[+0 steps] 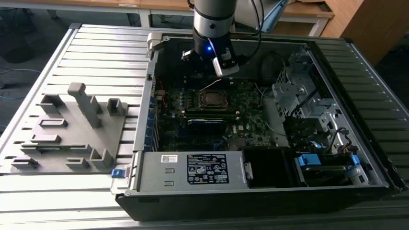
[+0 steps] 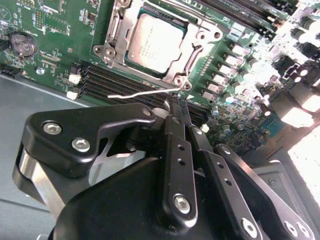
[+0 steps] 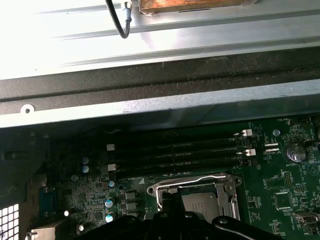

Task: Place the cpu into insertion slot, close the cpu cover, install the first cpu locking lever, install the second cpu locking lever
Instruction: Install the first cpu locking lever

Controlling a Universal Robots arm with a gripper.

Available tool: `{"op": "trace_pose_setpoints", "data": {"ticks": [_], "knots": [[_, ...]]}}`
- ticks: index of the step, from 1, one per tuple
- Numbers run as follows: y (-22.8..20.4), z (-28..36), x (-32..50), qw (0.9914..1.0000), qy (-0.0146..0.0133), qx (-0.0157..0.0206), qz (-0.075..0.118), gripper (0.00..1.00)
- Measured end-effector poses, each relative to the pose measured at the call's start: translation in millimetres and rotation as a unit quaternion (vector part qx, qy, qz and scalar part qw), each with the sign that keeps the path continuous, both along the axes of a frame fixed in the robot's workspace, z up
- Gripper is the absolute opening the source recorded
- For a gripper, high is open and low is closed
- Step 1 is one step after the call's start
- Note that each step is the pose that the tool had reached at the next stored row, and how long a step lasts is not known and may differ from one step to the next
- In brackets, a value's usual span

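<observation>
Motherboard (image 1: 255, 129) in the exterior view carries one cpu (image 1: 213, 99), a dull grey square, at six o'clock from the arm (image 1: 211, 24). In the second wrist view, one silvery cpu cover (image 2: 121, 30) frames the cpu. One thin wire lever (image 2: 140, 93) sticks out from the socket, with the gripper (image 2: 175, 102) fingers together just beside it. In the first wrist view, four memory slots (image 3: 175, 150) run near the cpu cover.

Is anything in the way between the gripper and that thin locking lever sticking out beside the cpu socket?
Nothing visible. In the second wrist view the gripper sits right by the free locking lever, over the memory slots. The cpu already lies seated under the closed cpu cover.
</observation>
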State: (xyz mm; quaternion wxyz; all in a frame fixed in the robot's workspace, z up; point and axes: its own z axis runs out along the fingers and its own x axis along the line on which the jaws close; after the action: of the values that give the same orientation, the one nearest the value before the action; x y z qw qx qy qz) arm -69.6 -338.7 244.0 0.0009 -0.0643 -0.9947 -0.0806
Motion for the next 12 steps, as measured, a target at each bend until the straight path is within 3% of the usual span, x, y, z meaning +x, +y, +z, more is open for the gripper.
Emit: {"op": "trace_pose_setpoints", "data": {"ticks": [12], "knots": [[0.5,-2.1,0.0,1.0,-0.0016,0.0006,0.0,0.11]]}}
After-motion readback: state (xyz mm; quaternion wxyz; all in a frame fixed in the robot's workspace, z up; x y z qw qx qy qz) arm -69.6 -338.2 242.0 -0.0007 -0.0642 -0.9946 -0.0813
